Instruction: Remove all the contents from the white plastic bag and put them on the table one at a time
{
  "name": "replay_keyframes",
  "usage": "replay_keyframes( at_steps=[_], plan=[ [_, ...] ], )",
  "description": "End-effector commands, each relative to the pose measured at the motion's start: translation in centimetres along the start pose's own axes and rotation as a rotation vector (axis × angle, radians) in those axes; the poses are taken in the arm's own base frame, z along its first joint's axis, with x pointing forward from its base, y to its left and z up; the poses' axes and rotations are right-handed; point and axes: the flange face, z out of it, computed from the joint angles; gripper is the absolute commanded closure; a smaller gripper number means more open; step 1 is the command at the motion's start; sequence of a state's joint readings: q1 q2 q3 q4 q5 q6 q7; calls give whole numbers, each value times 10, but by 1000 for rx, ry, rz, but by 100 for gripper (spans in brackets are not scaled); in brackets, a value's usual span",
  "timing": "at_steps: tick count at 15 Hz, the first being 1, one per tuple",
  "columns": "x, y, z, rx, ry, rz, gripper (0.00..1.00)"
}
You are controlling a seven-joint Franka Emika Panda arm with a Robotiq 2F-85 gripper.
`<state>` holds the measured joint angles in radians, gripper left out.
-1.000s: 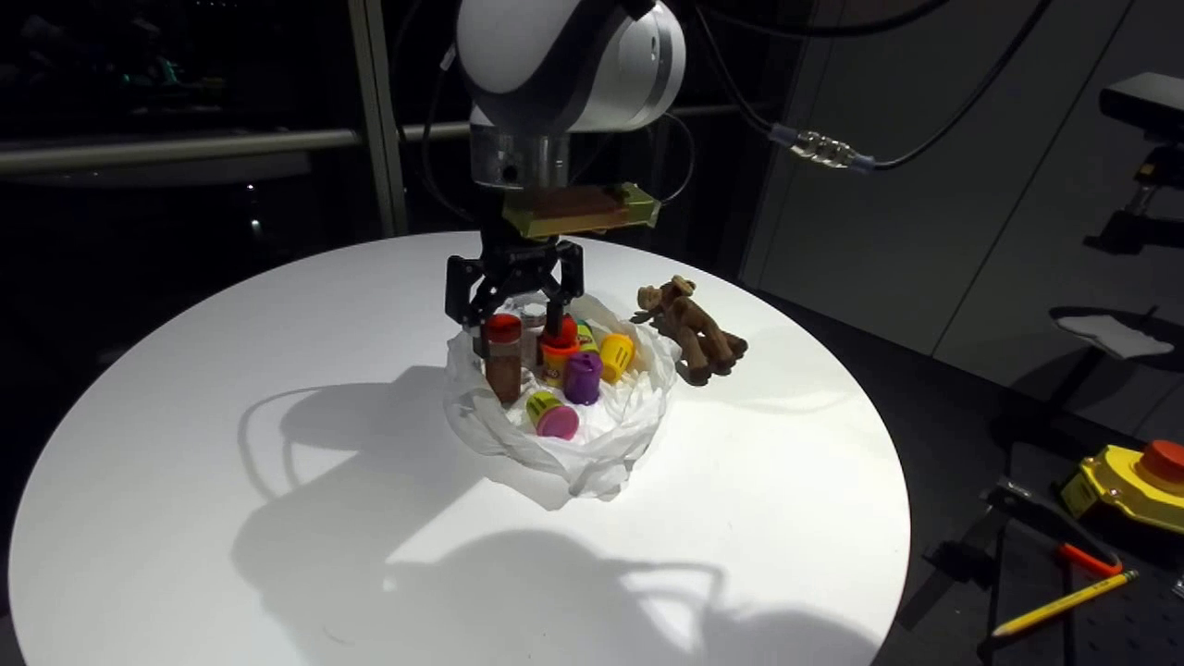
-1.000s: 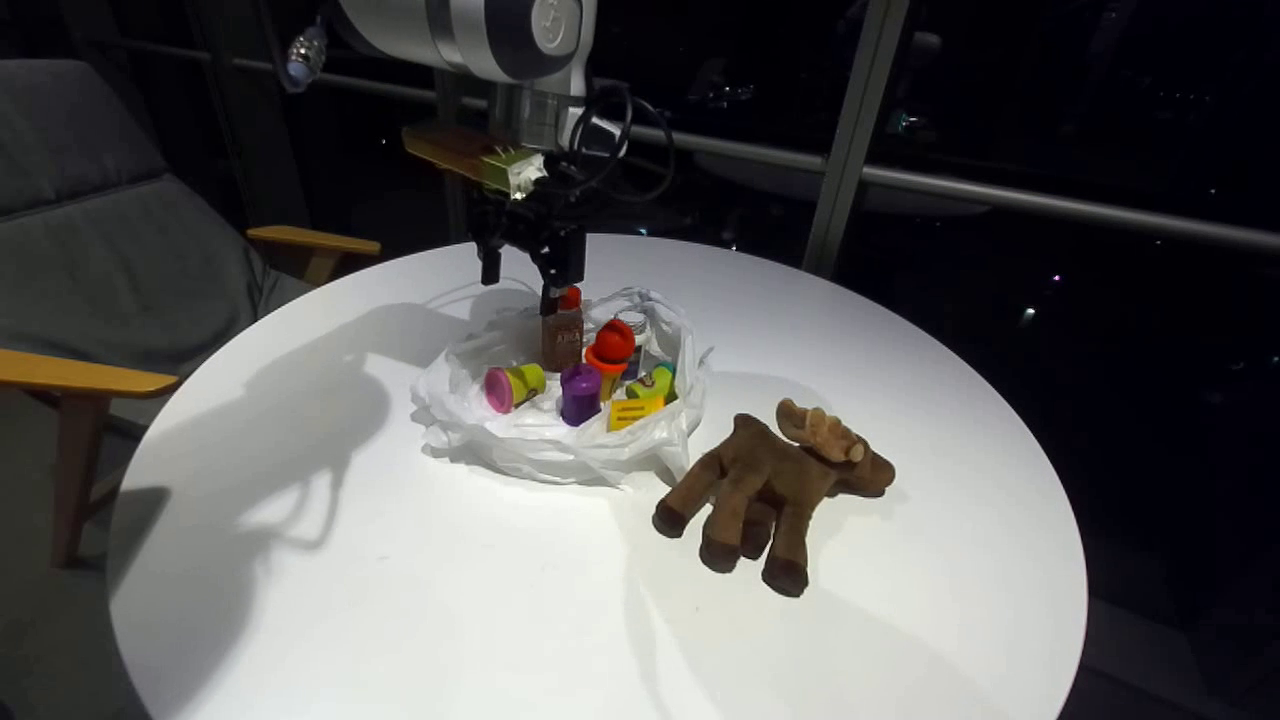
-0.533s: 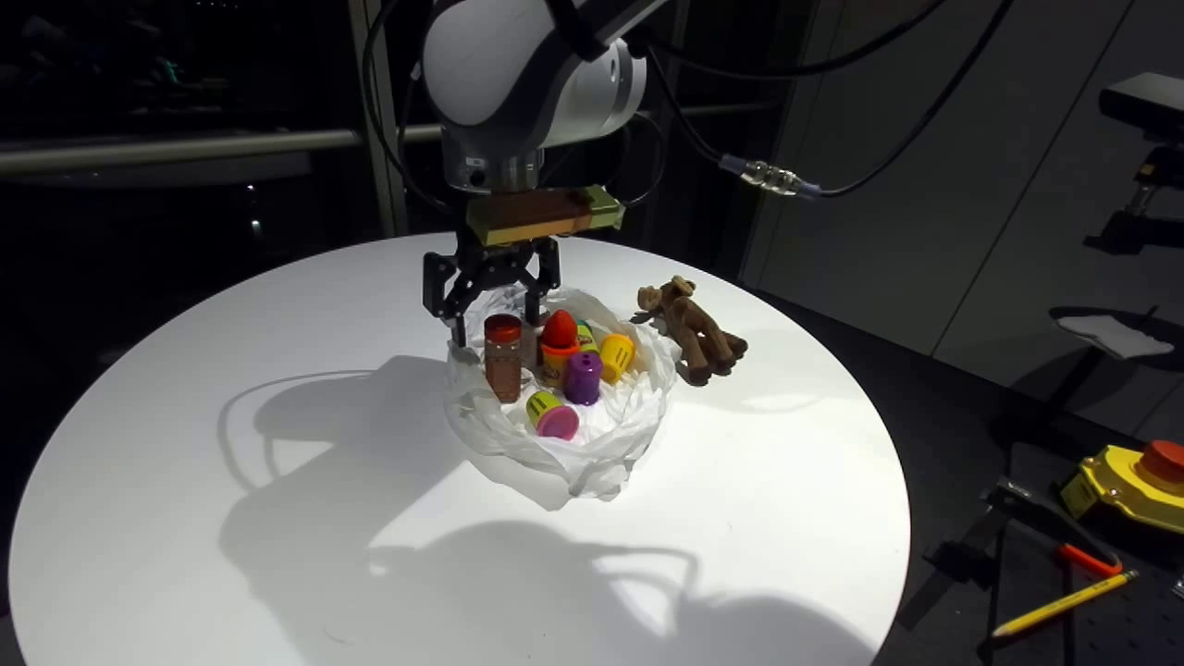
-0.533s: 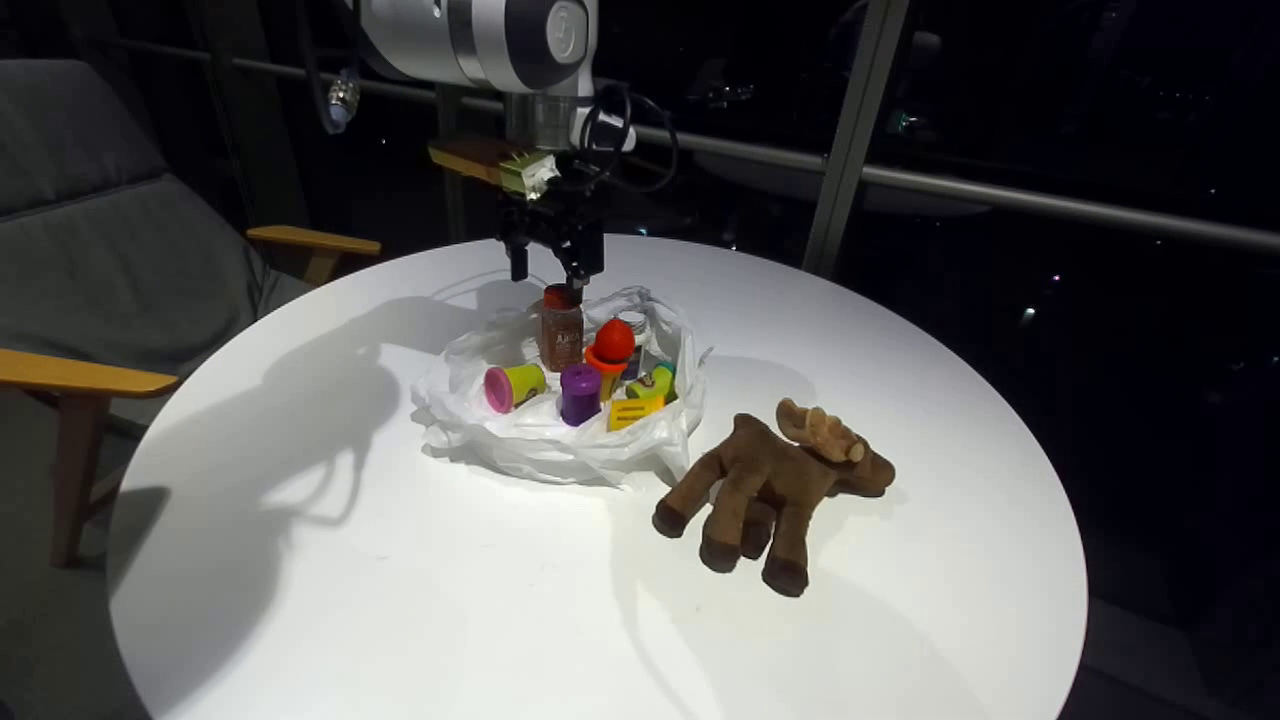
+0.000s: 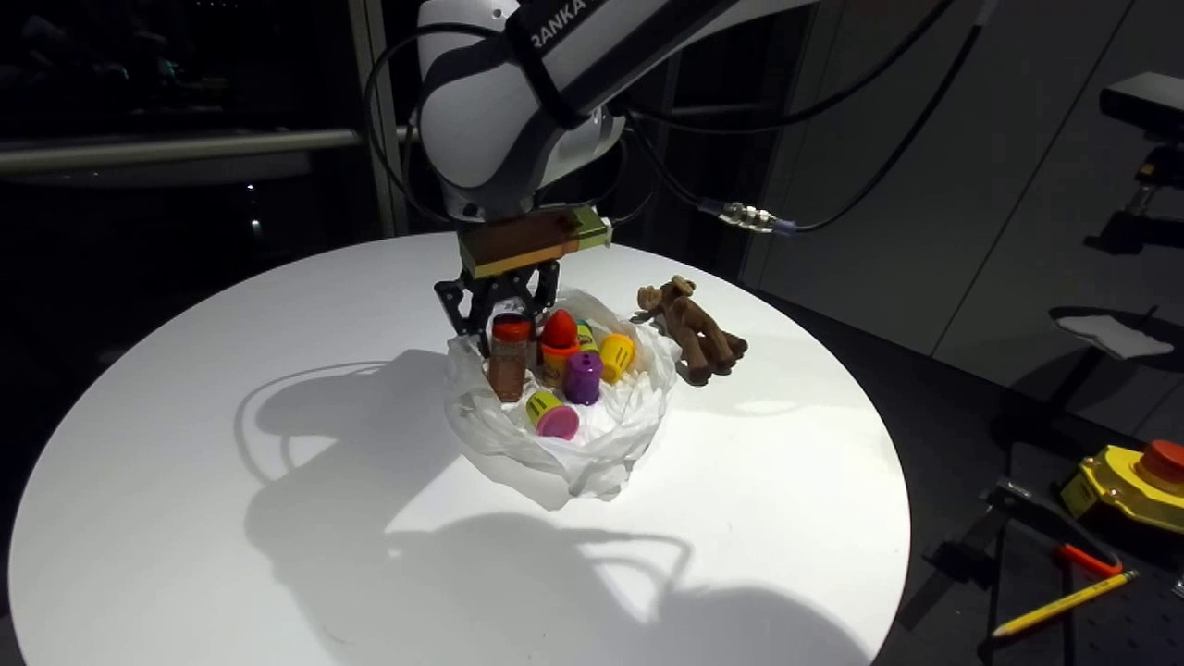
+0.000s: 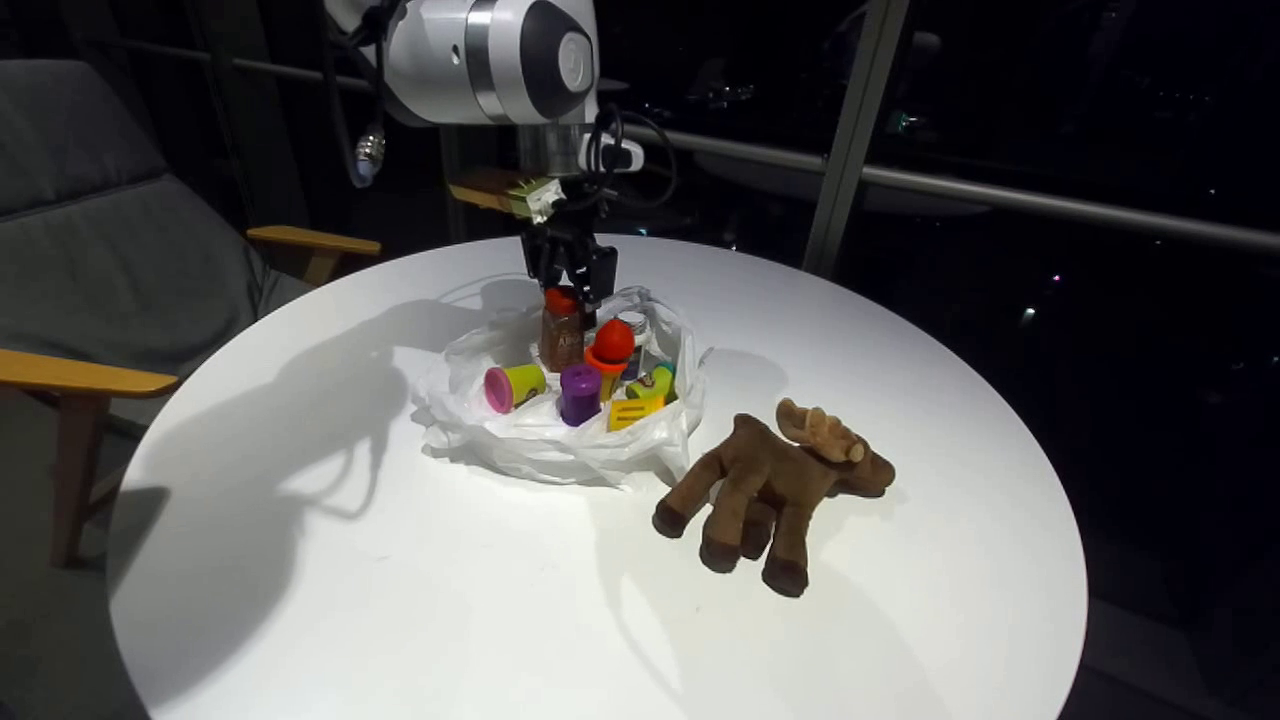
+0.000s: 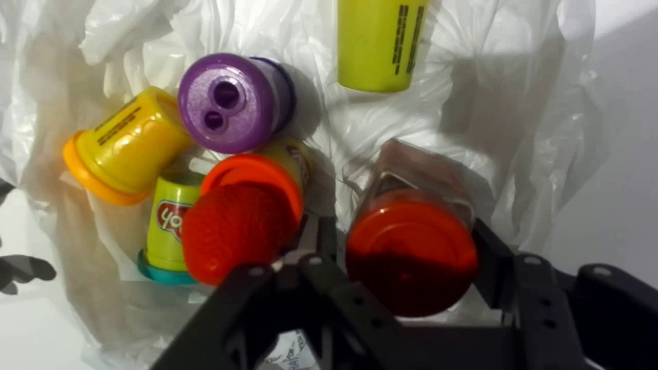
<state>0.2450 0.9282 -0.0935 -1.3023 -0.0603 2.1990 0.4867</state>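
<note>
A round white tabletop (image 5: 148,444) is overhung by the white-and-grey arm (image 6: 440,62), as seen in both exterior views. On it the white plastic bag (image 6: 540,455) is spread wide, its crumpled sides gathered into a low rim. Just beside the bag a brown plush moose (image 6: 765,468) is laid on the tabletop. The gripper (image 7: 408,241) is held low over the bag, its fingers (image 7: 493,264) parted on either side of a red-lidded jar (image 5: 508,370), which is stood inside the bag; whether the jar is grasped cannot be told. Near the jar, in an exterior view, a pale-lidded container (image 6: 634,322) is seen, partly hidden. Within the bag a pink-lidded tub (image 6: 515,387), a yellow tub (image 7: 133,141) and a green tub (image 7: 167,226) are tipped over, while an orange-lidded tub (image 5: 553,370) is stood upright. Between the pink-lidded tub and the yellow tub a two-holed purple piece (image 6: 580,397) is placed, and the orange-lidded tub is topped by a rounded red piece (image 7: 231,231).
</note>
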Motion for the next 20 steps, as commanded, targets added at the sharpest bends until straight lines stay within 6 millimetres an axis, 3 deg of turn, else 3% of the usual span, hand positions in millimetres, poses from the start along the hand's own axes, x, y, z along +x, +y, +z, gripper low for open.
replay_keyframes(
  at_steps=[1,3,7,12,15,16,18,20],
  plan=[
    [9,-4,-9,-27,3,46,67],
    [10,0,-21,-24,-7,78,75],
    [10,11,-51,-31,-24,116,75],
    [-17,8,-135,7,-53,48,75],
    [-51,-19,-186,68,-94,-82,75],
    [-64,-32,-194,81,-117,-132,75],
    [-89,-62,-192,86,-178,-213,75],
    [-112,-94,-164,69,-228,-267,75]
  ],
)
